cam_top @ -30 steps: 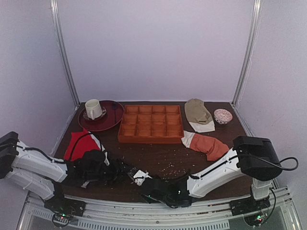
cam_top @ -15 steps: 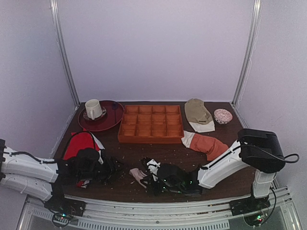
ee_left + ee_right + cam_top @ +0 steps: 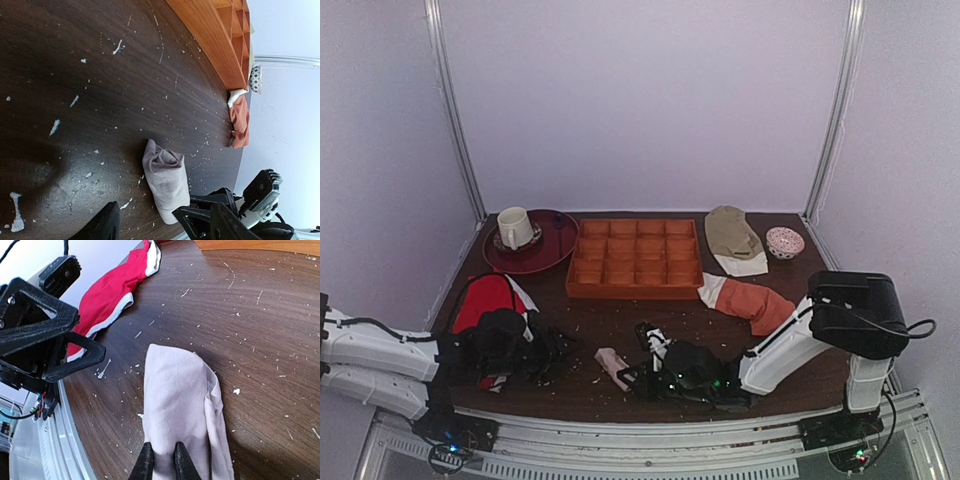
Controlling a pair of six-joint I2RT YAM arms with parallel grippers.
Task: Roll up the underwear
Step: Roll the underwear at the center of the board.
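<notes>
Pinkish-beige cloth, the underwear, lies as a small rolled bundle on the dark wooden surface. It is near the front edge and between the two arms. The right gripper has its fingers almost fully closed and pinches one end of the bundle, while the rest of the roll rests flat on the surface. In the left wrist view the spiral of the roll shows at its free end. The left gripper has its fingers spread wide and holds nothing. It is near the bundle, on its left side, and does not touch it. A red garment with white trim lies behind the left gripper. An orange tray with many compartments stands further back, and an orange-rust garment lies to the right of its front corner. Small pale crumbs are scattered over the surface.
</notes>
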